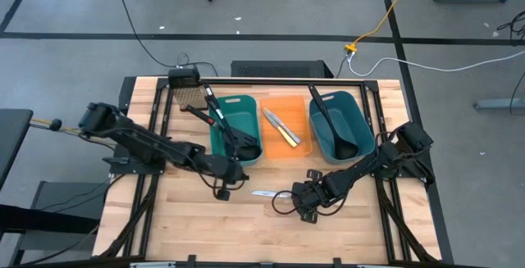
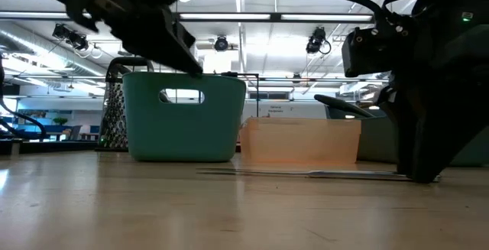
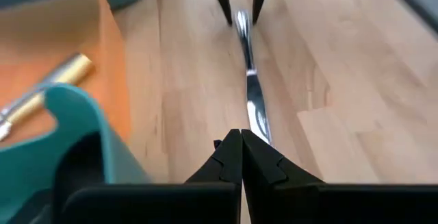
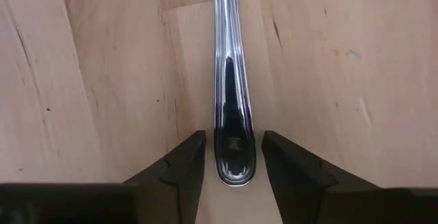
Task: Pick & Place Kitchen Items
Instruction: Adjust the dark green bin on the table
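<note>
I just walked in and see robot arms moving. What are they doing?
They are sorting kitchen tools into bins. The right end effector is down on the table, open, with its fingers on either side of a silver knife's handle. The left end effector is shut and empty, near the other end of the knife, beside the left teal bin.

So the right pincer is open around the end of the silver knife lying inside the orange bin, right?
Not quite. The right pincer is open around the end of the silver knife, but that knife lies flat on the wooden table, in front of the orange bin, not inside it. The high view shows this best, and the right wrist view shows bare wood under the knife.
</note>
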Tool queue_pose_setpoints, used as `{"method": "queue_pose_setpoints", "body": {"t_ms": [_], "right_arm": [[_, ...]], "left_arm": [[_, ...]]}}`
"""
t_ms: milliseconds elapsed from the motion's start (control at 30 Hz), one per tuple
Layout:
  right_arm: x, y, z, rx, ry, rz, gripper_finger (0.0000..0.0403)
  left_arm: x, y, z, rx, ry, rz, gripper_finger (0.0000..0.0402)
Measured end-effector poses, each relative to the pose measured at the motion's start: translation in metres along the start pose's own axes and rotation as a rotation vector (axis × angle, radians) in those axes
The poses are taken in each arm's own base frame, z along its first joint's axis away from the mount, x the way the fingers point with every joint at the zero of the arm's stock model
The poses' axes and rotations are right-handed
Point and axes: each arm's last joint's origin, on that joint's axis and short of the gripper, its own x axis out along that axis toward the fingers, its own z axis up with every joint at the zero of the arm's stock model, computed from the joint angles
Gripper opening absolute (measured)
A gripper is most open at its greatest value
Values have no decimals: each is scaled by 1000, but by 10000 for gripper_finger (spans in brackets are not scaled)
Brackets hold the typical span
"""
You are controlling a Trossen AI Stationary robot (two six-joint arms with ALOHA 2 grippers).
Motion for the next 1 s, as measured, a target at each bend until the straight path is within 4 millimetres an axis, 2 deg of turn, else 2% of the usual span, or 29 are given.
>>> {"method": "queue_pose_setpoints", "body": {"t_ms": [233, 700, 867, 1000], "right_arm": [[1, -4, 3, -1, 14, 15, 162], [1, -3, 4, -1, 1, 22, 162], [1, -3, 4, -1, -3, 24, 162], [2, -3, 4, 4, -4, 23, 162]], "left_arm": [[37, -9, -9, 20, 75, -5, 1], [77, -47, -12, 184, 122, -52, 1], [80, -53, -16, 241, 152, -8, 1], [71, -48, -10, 264, 161, -2, 1]]}}
